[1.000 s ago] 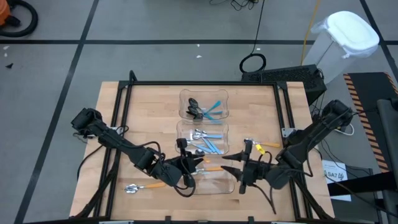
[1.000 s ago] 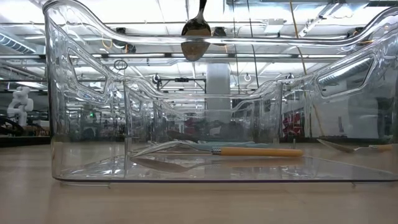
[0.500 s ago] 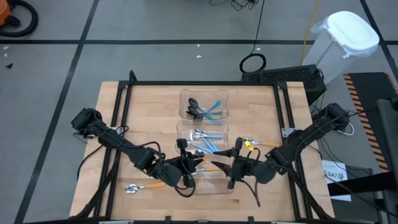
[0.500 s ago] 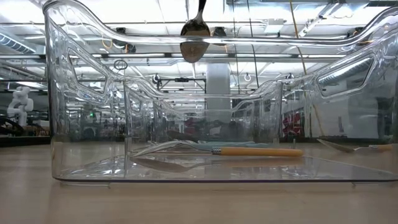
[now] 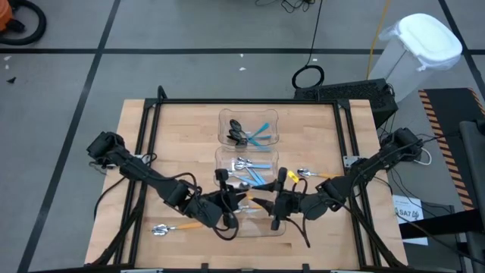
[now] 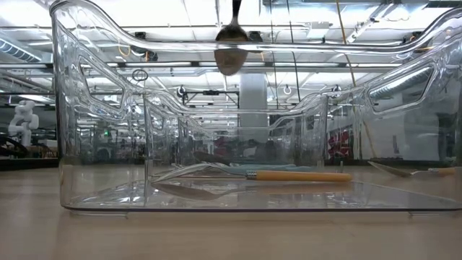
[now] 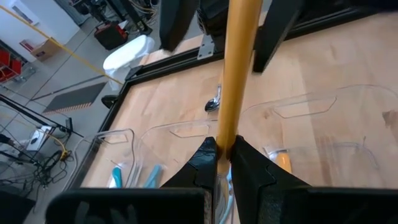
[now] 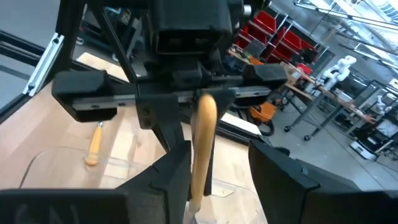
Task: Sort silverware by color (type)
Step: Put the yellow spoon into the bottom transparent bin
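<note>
Inside the nearest bin [image 5: 261,220] lies one orange-handled fork [image 6: 253,174].

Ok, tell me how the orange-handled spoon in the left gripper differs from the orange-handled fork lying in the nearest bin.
The held spoon is clamped by the left gripper and hangs above the nearest bin; the lying fork is gripped by nothing. In the low view the held spoon's bowl sits up at rim height, while the lying fork rests on the bin floor. Both have orange handles and silver heads.

Glossy clear plastic bin [image 6: 86,108] on matt wood table [image 5: 182,129].
</note>
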Controlling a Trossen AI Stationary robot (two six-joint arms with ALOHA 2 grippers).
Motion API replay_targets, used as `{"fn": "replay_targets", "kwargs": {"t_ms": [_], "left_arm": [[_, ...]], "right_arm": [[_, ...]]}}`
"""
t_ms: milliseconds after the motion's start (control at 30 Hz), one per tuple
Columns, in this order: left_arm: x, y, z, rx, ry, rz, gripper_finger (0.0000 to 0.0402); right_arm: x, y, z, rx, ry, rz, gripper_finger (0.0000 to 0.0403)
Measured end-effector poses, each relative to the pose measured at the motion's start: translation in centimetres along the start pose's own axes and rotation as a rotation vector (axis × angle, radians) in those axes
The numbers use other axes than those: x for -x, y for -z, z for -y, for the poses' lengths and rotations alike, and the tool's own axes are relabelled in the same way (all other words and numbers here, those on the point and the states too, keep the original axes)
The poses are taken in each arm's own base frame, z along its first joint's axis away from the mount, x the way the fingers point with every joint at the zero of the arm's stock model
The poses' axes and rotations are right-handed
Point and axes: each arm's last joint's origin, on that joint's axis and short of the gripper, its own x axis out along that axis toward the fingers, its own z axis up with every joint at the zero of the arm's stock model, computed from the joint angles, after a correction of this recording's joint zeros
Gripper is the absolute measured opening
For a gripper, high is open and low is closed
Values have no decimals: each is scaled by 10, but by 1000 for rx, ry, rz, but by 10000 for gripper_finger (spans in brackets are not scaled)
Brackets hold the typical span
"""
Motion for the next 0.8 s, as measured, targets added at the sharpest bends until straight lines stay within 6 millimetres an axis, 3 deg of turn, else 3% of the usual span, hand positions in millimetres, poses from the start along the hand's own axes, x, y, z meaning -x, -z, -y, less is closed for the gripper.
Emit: {"fn": "replay_targets", "kwargs": {"t_ms": [500, 633, 800], "left_arm": [[-6, 4, 3, -21, -4, -17, 26], [-13, 6, 4, -30, -13, -20, 26], [-13, 5, 4, -29, -15, -16, 26]], "right_arm": [[-1, -2, 0, -26, -66, 38, 154], [-2, -2, 1, -30, -63, 37, 127], [-2, 0, 0, -17, -68, 23, 62]]}}
